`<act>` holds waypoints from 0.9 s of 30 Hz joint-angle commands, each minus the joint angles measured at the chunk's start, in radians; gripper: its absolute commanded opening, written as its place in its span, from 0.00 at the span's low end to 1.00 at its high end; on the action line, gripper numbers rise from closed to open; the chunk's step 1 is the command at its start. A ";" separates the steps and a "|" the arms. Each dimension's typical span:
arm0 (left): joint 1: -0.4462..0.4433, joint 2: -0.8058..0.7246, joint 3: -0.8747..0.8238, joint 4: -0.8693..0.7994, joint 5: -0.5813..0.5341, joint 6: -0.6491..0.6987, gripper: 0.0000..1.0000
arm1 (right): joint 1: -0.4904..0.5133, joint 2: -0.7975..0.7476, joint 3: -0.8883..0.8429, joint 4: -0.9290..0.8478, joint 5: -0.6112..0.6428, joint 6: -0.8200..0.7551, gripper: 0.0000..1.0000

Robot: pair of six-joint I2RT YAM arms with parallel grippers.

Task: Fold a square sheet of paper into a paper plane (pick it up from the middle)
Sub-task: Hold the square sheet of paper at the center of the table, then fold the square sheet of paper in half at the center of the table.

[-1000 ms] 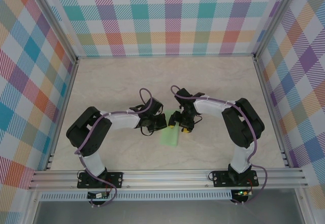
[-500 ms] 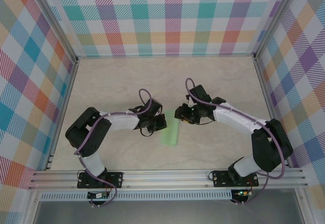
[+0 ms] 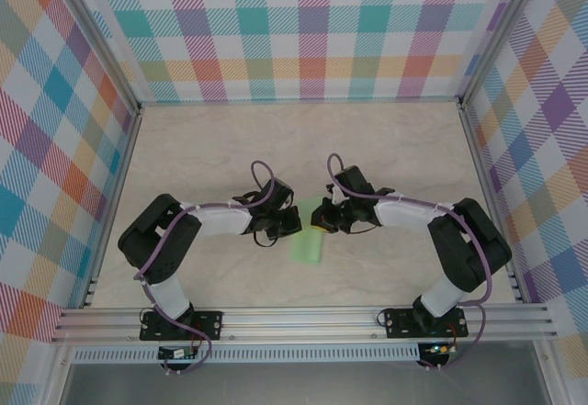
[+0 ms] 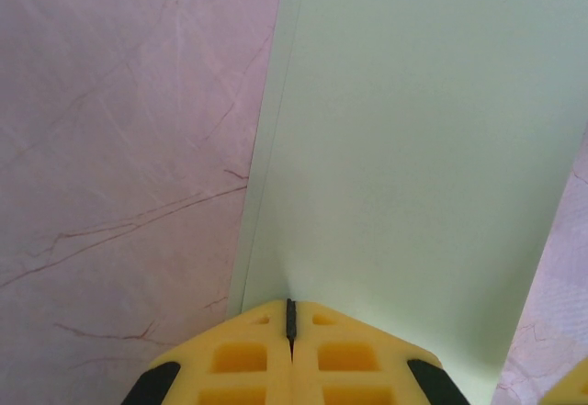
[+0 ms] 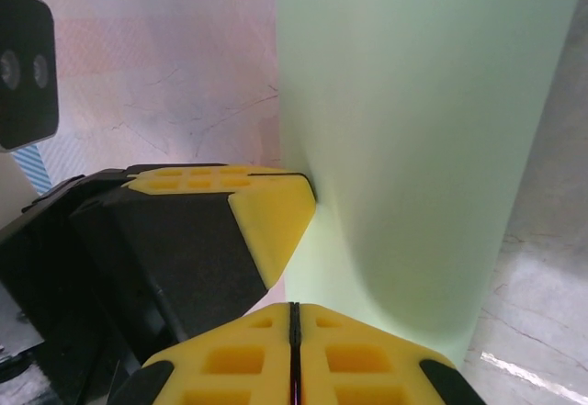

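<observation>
The square sheet of paper (image 3: 306, 244) is pale green and lies as a long narrow band on the table, its middle between my two grippers. No paper plane shape is in view. My left gripper (image 3: 293, 222) sits at about the middle of the band's left edge. In the left wrist view its yellow jaws (image 4: 290, 306) are shut, with the sheet (image 4: 413, 148) running out from their tip. My right gripper (image 3: 319, 221) meets the band's middle from the right. Its jaws (image 5: 294, 309) are shut where the curved sheet (image 5: 413, 120) comes down to them, with the left gripper's fingertips (image 5: 276, 198) close beside.
The marbled tabletop (image 3: 386, 139) is fenced by plaid walls on three sides (image 3: 303, 38). An aluminium rail (image 3: 303, 318) carrying both arm bases runs along the near edge. The two arms bend inward and almost meet at the table's middle.
My right arm swung out to the right with its gripper open, then came back to the sheet's middle and shut there. The left gripper stayed shut in place.
</observation>
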 commanded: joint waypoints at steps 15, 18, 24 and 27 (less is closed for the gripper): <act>-0.014 0.002 -0.036 -0.046 -0.008 0.001 0.00 | -0.037 0.032 -0.185 0.092 0.023 -0.065 0.09; -0.014 0.002 -0.037 -0.047 -0.008 0.003 0.00 | -0.037 0.043 -0.198 0.095 0.029 -0.071 0.09; -0.014 -0.002 -0.034 -0.055 -0.010 0.005 0.00 | -0.037 -0.027 -0.176 0.102 -0.021 -0.074 0.09; -0.014 -0.005 -0.037 -0.058 -0.013 0.007 0.00 | -0.037 -0.085 -0.182 0.157 -0.063 -0.058 0.10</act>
